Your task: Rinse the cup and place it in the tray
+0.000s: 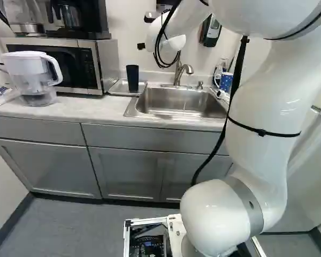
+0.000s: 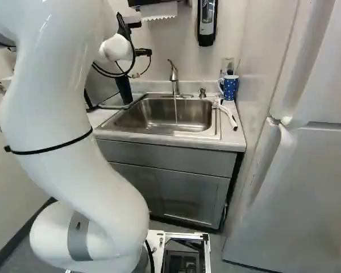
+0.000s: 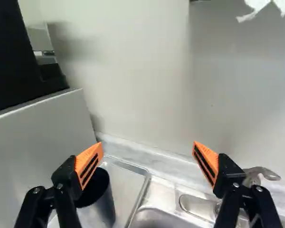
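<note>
At the wrist's far side, the gripper point(image 2: 143, 52) shows only in part in the right base view. In the wrist view the gripper point(image 3: 148, 152) has its orange-padded fingers wide apart, with nothing held between them. A dark cup point(image 1: 132, 78) stands upright on the metal tray point(image 1: 115, 89), left of the sink. The wrist view has this cup point(image 3: 104, 204) below and beyond one finger, which hides part of its rim; the tray point(image 3: 143, 183) lies lower than the fingers.
Water runs from the faucet point(image 2: 174, 77) into the sink point(image 2: 159, 116). Left of the tray are a microwave point(image 1: 69, 61) and a water pitcher point(image 1: 35, 75). A blue dotted mug point(image 2: 230, 86) stands right of the sink, near the fridge point(image 2: 307, 187). The wall is close ahead of the gripper.
</note>
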Tool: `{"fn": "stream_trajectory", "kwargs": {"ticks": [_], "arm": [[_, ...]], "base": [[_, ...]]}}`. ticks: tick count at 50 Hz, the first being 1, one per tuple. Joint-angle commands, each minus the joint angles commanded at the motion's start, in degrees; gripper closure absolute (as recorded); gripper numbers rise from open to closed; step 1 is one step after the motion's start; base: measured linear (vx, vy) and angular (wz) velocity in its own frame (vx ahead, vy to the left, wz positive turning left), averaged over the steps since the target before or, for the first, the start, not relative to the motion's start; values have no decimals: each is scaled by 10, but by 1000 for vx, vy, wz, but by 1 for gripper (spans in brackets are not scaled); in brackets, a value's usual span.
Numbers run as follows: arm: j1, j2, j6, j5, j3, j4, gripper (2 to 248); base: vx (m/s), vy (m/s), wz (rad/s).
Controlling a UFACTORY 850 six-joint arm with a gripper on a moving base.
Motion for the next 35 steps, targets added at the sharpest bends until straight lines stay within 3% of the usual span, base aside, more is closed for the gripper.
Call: {"fn": "stream_trajectory", "kwargs": {"ticks": [35], "arm": [[-46, -7, 0, -34, -34, 0, 3]], "base": [[0, 0, 0]]}}
